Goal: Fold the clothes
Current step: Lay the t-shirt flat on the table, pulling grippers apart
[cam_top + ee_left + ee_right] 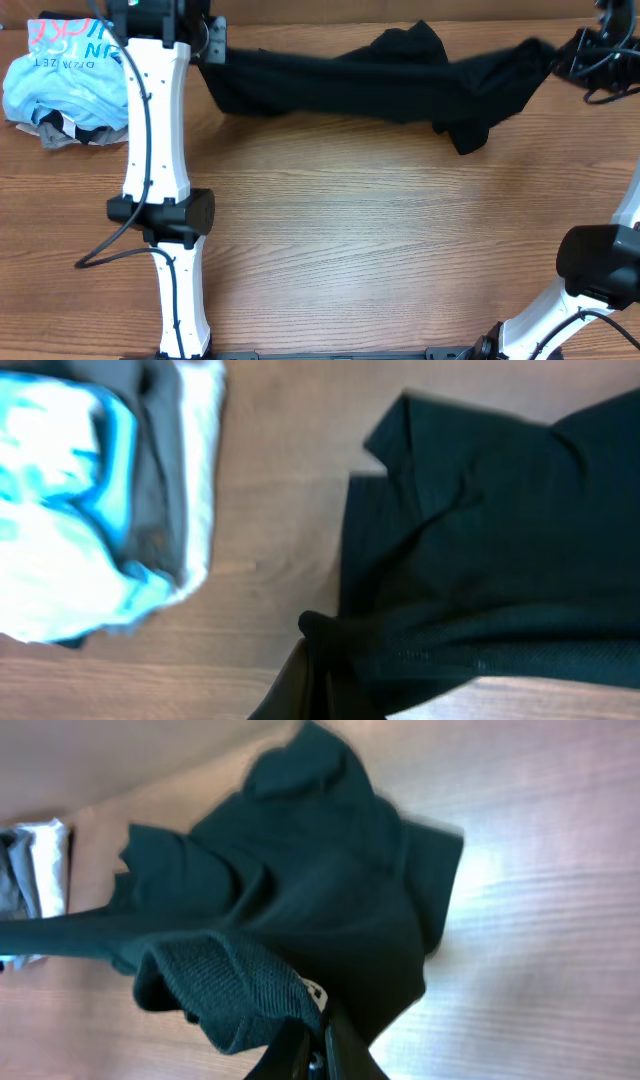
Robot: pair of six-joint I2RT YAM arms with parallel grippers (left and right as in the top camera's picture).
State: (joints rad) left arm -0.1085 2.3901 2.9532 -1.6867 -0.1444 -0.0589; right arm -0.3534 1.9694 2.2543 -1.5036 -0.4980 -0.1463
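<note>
**Overhead view: black shirt stretched between both tools**

A wooden desk [400,250] is seen from above, with both arms reaching to its far side. The black shirt [380,75] is drawn out in a long band along the far part of the desk, running from the left tool [205,45] to the right tool [565,55]. It is bunched in the middle, and a fold is seen hanging toward the near side right of centre. Whether the middle rests on the desk cannot be told.

A light blue shirt [60,75] with pink and blue lettering is crumpled at the far left corner, well apart from the black fabric. Grey and beige garments [60,130] are tucked under its near edge.

The left tool is closed on one end of the black shirt, with a knot of fabric pinched at its fingers [295,685]. The right tool [320,1055] is closed on the other end. A small white mark [315,990] is seen on the cloth just beside that grip.
</note>
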